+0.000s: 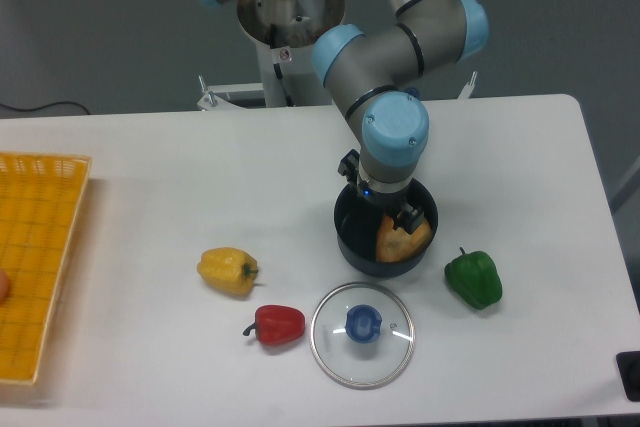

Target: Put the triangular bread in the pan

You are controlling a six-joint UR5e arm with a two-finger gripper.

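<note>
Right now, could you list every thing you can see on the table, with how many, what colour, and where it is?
pan: one, dark navy-black, right of the table's middle, under the arm's wrist.
bread: one, golden tan wedge, inside the pan at its right side.
glass lid: one, clear with a blue knob, flat on the table in front of the pan.
yellow pepper: one, left of the pan.
red pepper: one, just left of the lid.
green pepper: one, right of the pan.
basket: one, yellow-orange, at the left edge.
table: one, white.
arm: one, grey with light blue joints, reaching down over the pan; its fingers are visible, wide open.
</note>
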